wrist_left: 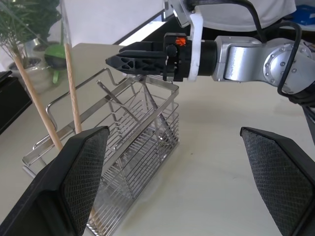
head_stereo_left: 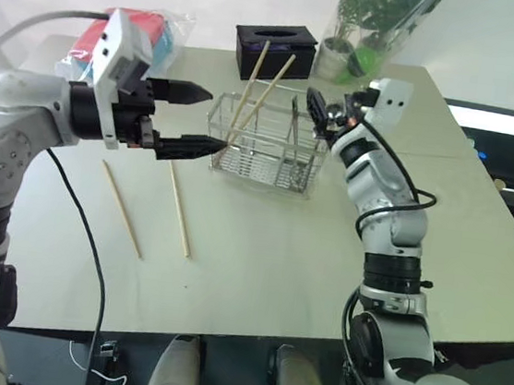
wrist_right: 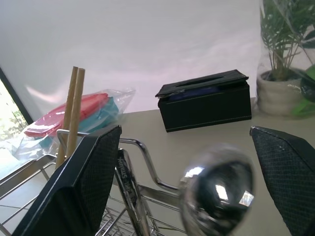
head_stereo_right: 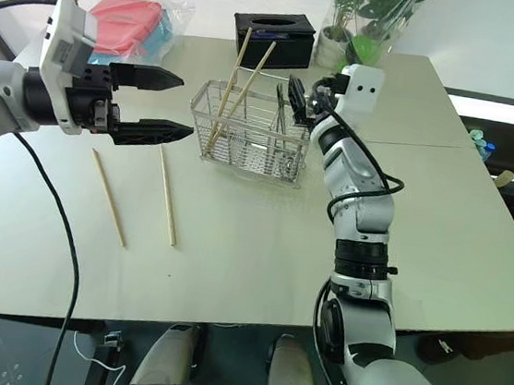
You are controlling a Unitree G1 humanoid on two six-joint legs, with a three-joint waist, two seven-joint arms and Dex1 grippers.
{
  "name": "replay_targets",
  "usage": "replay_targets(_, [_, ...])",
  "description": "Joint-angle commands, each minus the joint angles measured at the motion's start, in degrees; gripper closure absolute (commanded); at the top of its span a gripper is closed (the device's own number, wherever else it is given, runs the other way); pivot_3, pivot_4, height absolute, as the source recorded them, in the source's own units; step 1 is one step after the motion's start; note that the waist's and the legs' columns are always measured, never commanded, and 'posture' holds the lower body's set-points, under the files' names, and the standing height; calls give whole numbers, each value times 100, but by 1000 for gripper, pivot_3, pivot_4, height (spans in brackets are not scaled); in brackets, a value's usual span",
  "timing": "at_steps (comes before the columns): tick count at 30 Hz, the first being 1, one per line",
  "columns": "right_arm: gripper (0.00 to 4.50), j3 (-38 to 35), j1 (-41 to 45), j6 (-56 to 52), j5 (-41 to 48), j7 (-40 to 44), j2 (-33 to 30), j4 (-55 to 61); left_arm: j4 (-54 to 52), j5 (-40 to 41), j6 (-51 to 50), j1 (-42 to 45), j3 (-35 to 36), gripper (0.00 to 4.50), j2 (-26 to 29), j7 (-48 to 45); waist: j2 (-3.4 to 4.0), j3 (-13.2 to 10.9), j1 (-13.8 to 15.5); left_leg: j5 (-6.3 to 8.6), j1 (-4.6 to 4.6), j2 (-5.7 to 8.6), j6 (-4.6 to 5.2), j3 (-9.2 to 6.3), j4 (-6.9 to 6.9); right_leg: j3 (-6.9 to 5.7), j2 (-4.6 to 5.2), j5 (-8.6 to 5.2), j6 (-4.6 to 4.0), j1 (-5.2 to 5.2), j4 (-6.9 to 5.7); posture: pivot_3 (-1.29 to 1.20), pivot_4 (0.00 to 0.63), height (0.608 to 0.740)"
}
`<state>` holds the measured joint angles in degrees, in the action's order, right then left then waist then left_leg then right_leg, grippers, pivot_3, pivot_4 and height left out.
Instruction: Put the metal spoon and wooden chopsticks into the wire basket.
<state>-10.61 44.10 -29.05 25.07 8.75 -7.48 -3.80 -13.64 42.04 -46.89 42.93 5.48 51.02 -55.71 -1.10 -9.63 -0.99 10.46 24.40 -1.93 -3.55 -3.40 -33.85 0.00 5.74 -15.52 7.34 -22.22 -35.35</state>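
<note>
Two chopsticks (head_stereo_left: 148,208) lie on the table (head_stereo_left: 277,260). Both the left gripper (head_stereo_left: 191,118) and right gripper (head_stereo_left: 318,114) gape wide; the spoon (wrist_right: 216,189) sits in the basket (head_stereo_left: 266,152)

Readable text: none.
Spoon handle (wrist_right: 129,184): a few small raised letters run along it, too blurred to make out.
Tissue box (wrist_right: 206,100): plain black faces, no print legible.
Plastic bag (head_stereo_right: 139,23): red and teal contents, no label legible.
Left gripper's housing (head_stereo_left: 120,45): white face with small dark marks, none legible as letters.
</note>
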Motion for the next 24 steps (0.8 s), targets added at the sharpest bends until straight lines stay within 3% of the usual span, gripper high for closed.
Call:
replay_targets(1, [65,-686,742,-1169,1785,468,-414,1069,215,-60,-16,-118,502,0,33,349,8,-5,-1,0,1,0,0,0,1,0,0,1,1,-2,0,0,150,710])
replay_targets(4, [65,-1134,1043,-1943,3018,836,-1108,1574,321,99,-248,-293,924,0,-2,739,7,-4,2,0,0,-2,1,0,7,-1,0,2,4,-4,-5,0,150,710])
replay_targets(8, [65,-1474,1116,-2553,4027,1407,-2195,1881,201,189,-577,-515,1395,0,-61,1361,-13,7,26,3,-3,-2,4,-2,20,-5,0,1,5,1,3,0,150,710])
replay_targets(10, [65,-1466,920,-2796,4328,1895,-2748,2059,152,212,-864,-539,1579,0,-151,1855,-12,4,38,3,0,-1,4,0,16,-3,1,0,1,3,12,0,150,710])
replay_targets(14, [65,-1183,-218,-2999,4219,3091,-3898,2695,148,-326,-2250,-509,1811,0,-548,3775,-20,7,35,3,-8,-2,3,-2,-5,-2,1,-10,-17,23,15,0,150,710])
replay_targets(19, [65,-1166,-825,-2845,4287,3121,-4071,2931,281,-1425,-4152,-262,2260,0,-1403,5473,-24,6,9,3,-30,-1,3,0,-14,1,1,-8,-13,41,14,0,150,710])
replay_targets(24, [65,-1104,-1008,-2765,4390,3002,-3953,3059,1020,-2289,-4561,216,2459,0,-2171,6250,-40,7,47,3,-23,1,2,-2,-12,-1,-1,1,5,38,14,0,150,710])
